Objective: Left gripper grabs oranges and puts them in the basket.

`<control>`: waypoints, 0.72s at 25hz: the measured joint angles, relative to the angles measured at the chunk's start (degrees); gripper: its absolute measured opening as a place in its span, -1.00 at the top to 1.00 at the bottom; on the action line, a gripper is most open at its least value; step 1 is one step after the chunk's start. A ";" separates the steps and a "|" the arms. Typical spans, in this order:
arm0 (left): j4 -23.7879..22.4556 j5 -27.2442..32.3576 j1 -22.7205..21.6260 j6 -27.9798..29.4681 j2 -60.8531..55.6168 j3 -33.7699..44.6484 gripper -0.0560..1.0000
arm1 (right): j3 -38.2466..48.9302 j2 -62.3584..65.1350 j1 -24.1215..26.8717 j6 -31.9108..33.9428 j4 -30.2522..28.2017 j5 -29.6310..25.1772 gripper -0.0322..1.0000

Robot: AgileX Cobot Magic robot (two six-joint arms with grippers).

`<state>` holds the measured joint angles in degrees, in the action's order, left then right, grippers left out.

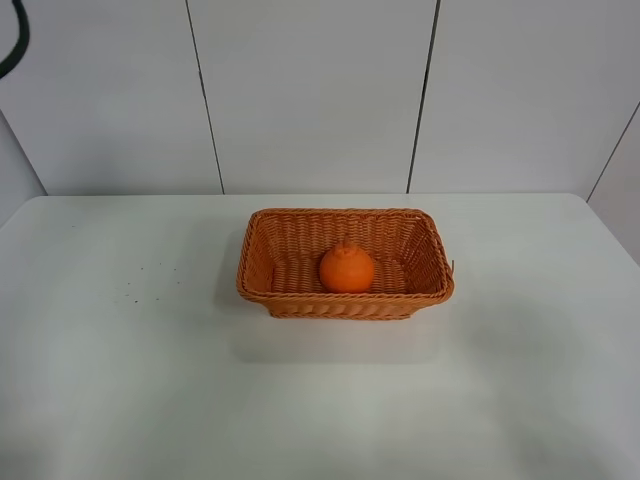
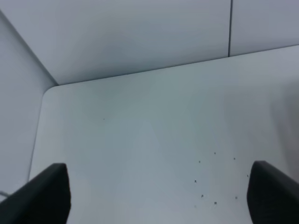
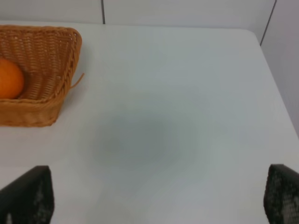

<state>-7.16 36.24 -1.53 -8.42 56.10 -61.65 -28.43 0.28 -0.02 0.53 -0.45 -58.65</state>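
Basket (image 1: 345, 213) is seen at mid-table on the white table (image 1: 150, 390), slightly toward the far edge, long side facing the near edge. Woven wicker, orange-brown, flared walls, rolled rim.

One orange (image 1: 347, 268) is found inside the basket, resting on its floor close to the near wall, about midway between the left and right walls. A knob is seen on top of the fruit. In the right wrist view the orange (image 3: 9, 78) is partly cut off by the picture edge and sits behind the basket's (image 3: 70, 51) right end wall. A loose wicker strand (image 3: 77, 80) is noted sticking out from that right end.

Left gripper (image 2: 161, 196): both dark fingers (image 2: 49, 193) are seen set wide apart, with nothing held between them. It is held above bare table. Small dark specks (image 2: 215, 186) are seen on the surface below it; the same specks (image 1: 135, 285) are placed left of the basket in the high view.

Right gripper (image 3: 156, 196): fingers are likewise spread wide, nothing gripped. It is held over bare table to the right of the basket, well apart from it.

Pale wall panels (image 1: 310, 90) with dark seams are seen behind the table's far edge.
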 joint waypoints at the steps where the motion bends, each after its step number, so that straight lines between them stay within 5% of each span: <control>1: 0.00 0.14 0.00 0.04 -1.82 1.23 -0.74 | 0.00 0.00 0.00 0.00 0.00 0.00 -0.41; 18: 0.21 4.04 0.00 3.43 -37.19 20.20 -0.73 | 0.00 0.00 0.00 0.00 0.00 0.00 -0.41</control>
<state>-6.95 40.27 -1.53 -4.99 18.91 -41.45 -28.43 0.28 -0.02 0.53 -0.45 -58.65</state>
